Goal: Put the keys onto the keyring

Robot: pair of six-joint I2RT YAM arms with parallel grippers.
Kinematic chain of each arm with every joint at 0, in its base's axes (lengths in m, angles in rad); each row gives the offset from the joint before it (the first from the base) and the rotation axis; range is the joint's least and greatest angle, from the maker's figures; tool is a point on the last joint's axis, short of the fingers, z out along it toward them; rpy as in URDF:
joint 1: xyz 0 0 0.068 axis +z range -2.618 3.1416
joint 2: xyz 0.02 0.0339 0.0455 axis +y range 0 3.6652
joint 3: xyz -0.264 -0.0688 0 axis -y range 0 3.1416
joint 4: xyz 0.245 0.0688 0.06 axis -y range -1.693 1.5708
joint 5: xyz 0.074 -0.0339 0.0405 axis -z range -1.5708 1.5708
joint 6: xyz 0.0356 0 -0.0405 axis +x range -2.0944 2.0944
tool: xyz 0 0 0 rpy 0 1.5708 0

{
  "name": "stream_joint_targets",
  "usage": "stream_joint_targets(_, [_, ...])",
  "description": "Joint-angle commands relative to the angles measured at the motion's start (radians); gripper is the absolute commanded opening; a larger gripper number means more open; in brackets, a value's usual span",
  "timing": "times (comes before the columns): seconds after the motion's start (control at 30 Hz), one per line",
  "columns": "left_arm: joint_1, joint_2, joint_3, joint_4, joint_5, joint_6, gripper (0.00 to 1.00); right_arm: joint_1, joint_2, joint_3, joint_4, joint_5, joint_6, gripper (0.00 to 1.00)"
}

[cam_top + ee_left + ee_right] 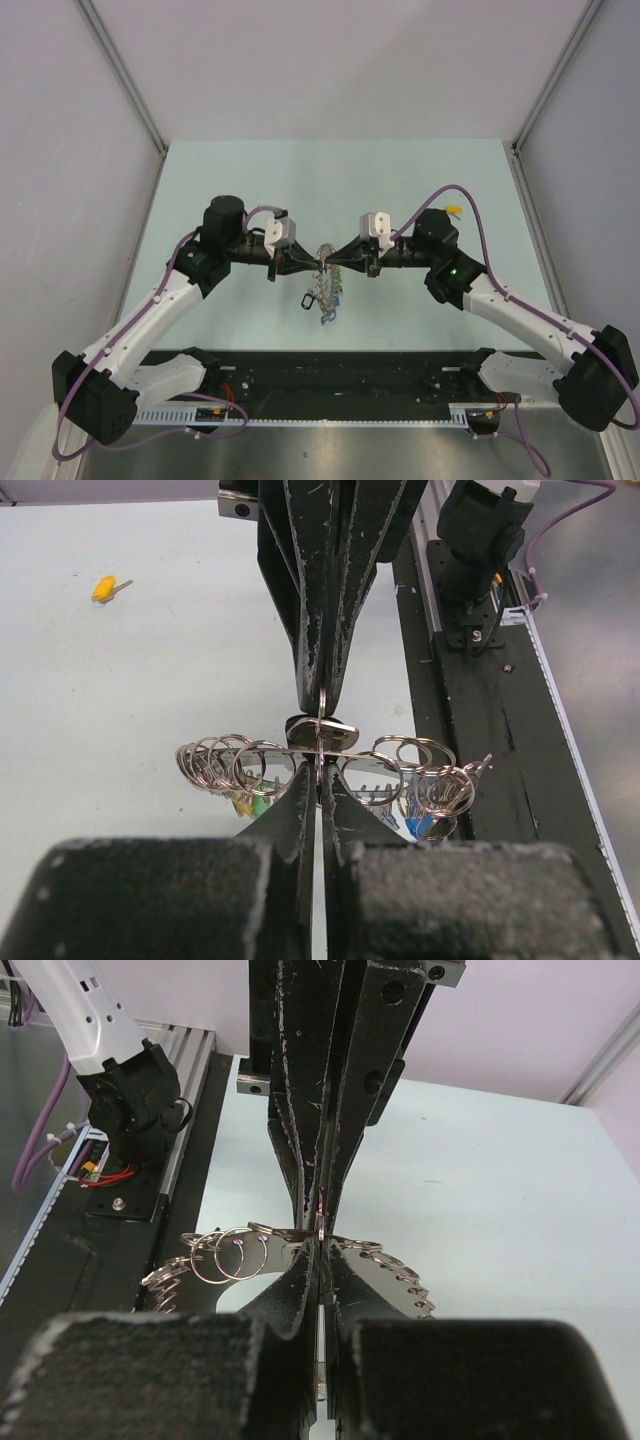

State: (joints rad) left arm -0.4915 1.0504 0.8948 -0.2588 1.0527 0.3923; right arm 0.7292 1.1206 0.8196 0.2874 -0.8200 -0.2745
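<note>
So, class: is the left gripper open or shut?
Shut. The left gripper has its fingers pressed together, pinching the keyring between them.

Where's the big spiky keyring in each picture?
Top external: the keyring is in the middle of the picture.
Left wrist: across the middle, stretched sideways.
Right wrist: just below the middle.
Shared landmark: the black rail, at the right in left wrist and at the left in right wrist.

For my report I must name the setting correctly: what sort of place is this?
Probably a robotics lab test cell: the left arm and right arm bolted to a black rail at the table edge, plain panels in aluminium framing around it, and exposed purple cables.
</note>
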Motion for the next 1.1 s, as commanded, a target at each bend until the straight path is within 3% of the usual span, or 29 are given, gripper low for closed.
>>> stream_joint_targets(0.0, [-0.004,-0.033,-0.003,0.055,0.044,-0.003,0.01,0.006,-0.007,0.042,0.013,-0.001,-0.006,0.0])
stream_joint_targets(1.07, [-0.004,-0.041,-0.007,0.062,0.033,-0.01,0.0,0.018,-0.005,0.042,-0.002,0.022,0.004,0.0])
